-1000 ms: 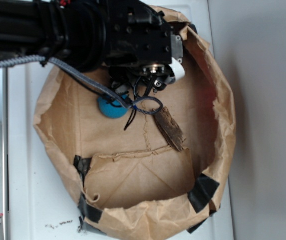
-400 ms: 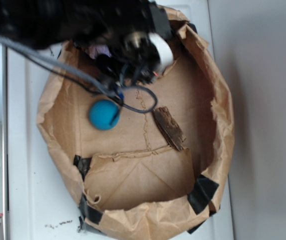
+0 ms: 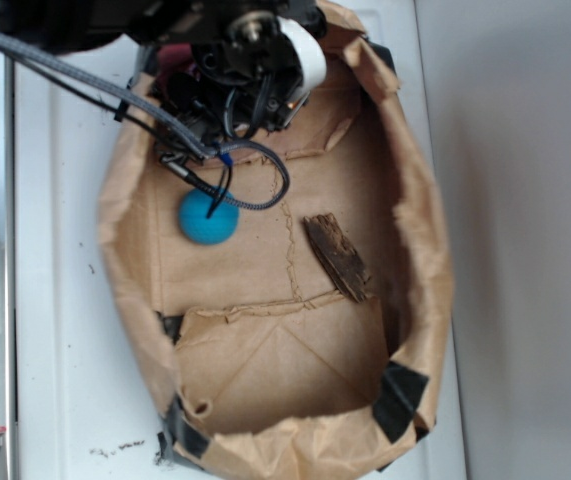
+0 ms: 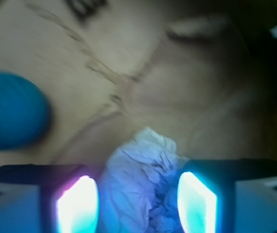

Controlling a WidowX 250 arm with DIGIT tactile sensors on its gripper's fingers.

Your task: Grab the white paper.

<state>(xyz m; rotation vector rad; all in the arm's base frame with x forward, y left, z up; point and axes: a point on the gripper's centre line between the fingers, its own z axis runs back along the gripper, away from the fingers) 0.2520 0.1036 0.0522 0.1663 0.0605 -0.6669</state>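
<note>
The white paper [image 4: 143, 184], a crumpled wad, lies on the brown bag floor right between my gripper's [image 4: 138, 204] two fingers in the wrist view. The jaws stand apart on either side of it, and the wad fills almost the whole gap; no squeeze shows. Seen from the exterior camera, the arm [image 3: 255, 50] reaches into the top left of the bag and hides both the paper and the fingers.
A blue ball [image 3: 208, 217] rests just below the arm, at the left of the wrist view [image 4: 12, 111]. A brown bark strip [image 3: 338, 257] lies mid-bag. The bag's crumpled walls [image 3: 425, 250] ring the space, with black tape [image 3: 400, 400] at the lower corners.
The arm has swung up toward the bag's top left corner. The bag's walls have shifted and its outline has narrowed. The blue ball, once half under the arm, now shows whole.
</note>
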